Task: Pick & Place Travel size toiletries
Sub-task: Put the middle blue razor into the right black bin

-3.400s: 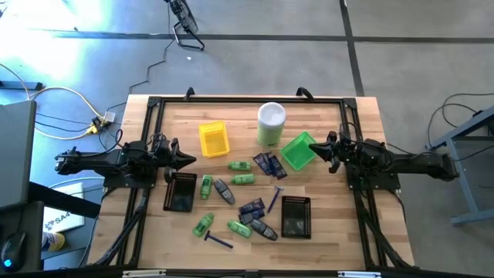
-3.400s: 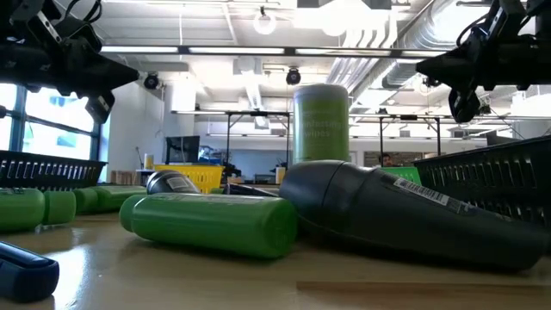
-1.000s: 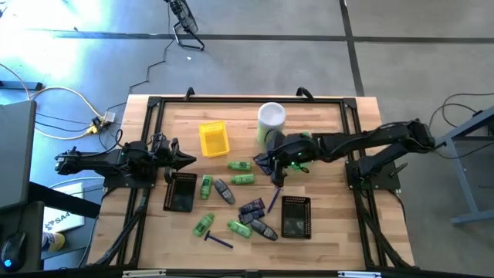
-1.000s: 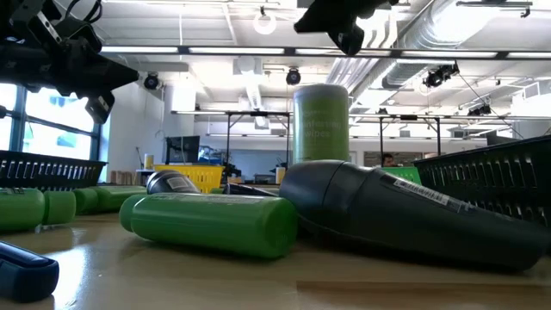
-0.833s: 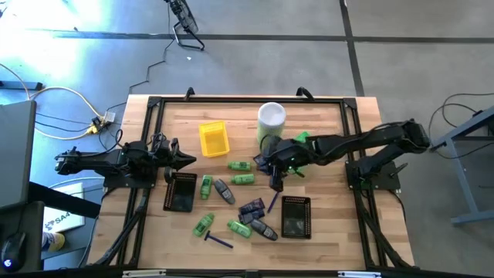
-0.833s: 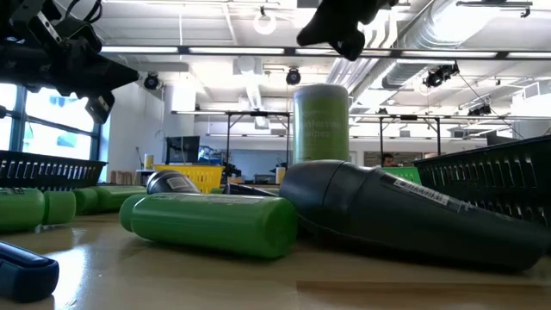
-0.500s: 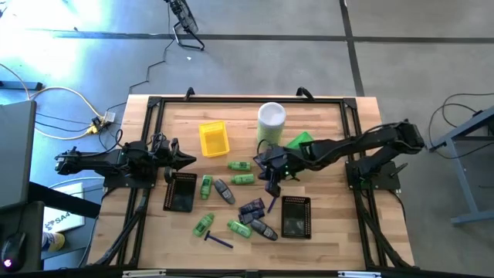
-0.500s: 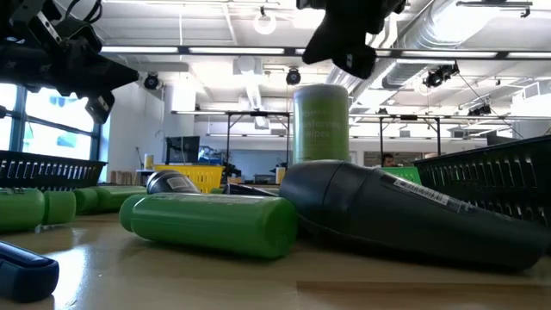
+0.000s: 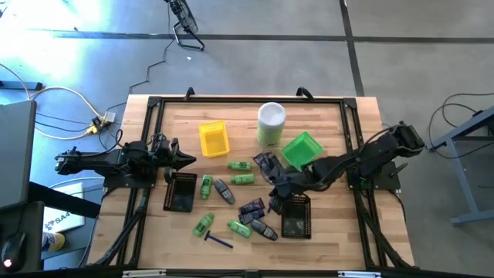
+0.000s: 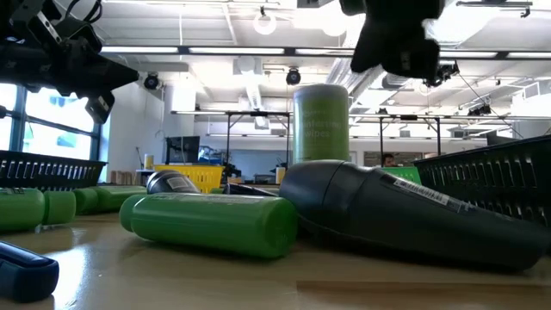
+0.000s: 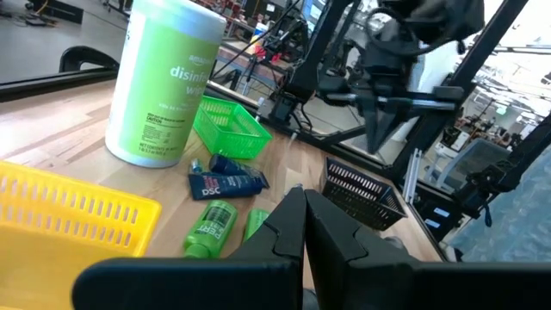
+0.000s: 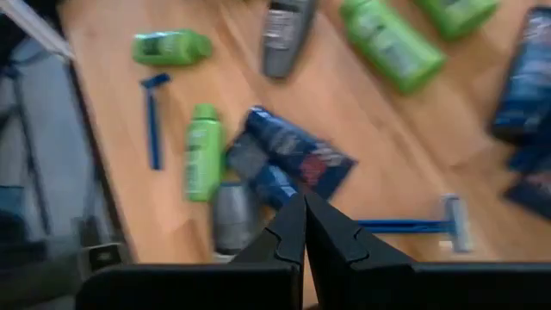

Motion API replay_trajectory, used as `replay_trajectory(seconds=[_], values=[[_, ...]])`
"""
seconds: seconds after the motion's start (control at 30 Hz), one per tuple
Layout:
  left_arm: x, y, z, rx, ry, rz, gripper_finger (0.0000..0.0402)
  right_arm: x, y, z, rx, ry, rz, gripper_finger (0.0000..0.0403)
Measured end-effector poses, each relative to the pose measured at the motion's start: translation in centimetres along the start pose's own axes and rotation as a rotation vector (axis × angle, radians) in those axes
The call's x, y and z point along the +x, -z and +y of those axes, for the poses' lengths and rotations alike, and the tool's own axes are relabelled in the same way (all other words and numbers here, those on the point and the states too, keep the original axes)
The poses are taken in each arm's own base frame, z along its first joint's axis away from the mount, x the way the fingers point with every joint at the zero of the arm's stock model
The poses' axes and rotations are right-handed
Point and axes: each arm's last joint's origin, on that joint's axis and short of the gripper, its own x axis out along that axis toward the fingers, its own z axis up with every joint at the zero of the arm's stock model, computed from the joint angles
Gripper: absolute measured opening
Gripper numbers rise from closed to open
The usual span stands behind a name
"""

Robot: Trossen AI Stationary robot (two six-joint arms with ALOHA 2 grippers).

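left pincer (image 9: 187,160): pressed together, empty, parked over the desk's (image 9: 239,108) left edge, beside the left black mesh tray (image 9: 180,192)
yellow tray (image 9: 214,139): left of centre, far half of the desk
toiletries, left group: green bottles (image 9: 205,186) and a grey oval piece (image 9: 224,190) lie loose just right of the left black tray; two more green bottles (image 9: 241,171) sit just farther in
toiletries, near group: green bottle (image 9: 203,224), purple razor (image 9: 218,240), another green tube (image 9: 238,228) and a grey oval piece (image 9: 265,230) near the front edge; navy packets (image 9: 252,208) in the middle of them
canister (image 9: 271,123): tall, pale green, white lid, upright at far centre; label reads "disinf..." in the left wrist view, rest cut off
navy packets by canister (image 11: 225,177): one reads "DSC"; they lie between the canister and the green tray, with a green bottle (image 11: 211,228) just nearer
right pincer (image 9: 275,202): pressed together, empty, reaching to the middle of the desk, above the navy packets and just left of the right black mesh tray (image 9: 296,217)
razor under right pincer (image 12: 413,226): flat on the wood beside the navy packets
green tray (image 9: 302,149): right of the canister, tilted
low view: green bottle (image 10: 209,224) and a dark grey piece (image 10: 405,213) with a barcode sticker lie on their sides up close
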Motion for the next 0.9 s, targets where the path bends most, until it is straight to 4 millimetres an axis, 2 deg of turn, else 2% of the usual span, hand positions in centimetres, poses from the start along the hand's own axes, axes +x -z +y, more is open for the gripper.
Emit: replay_trajectory(seconds=[0.1,0.5,0.73,0.9], values=[[0.0,0.0,0.0,0.000,0.000,0.001,0.0003,0.5,1.2,0.4,0.013,0.022,0.019,0.0002],[0.0,0.1,0.0,0.002,-0.002,0.007,0.0003,5.1,4.8,1.4,0.164,0.066,0.154,0.0003],[0.0,0.1,0.0,0.003,-0.004,0.011,0.0003,5.4,5.8,1.7,0.229,0.096,0.168,0.0003],[0.0,0.1,0.0,0.009,-0.005,0.013,0.0003,5.3,6.1,1.1,0.244,0.164,0.190,0.0003]])
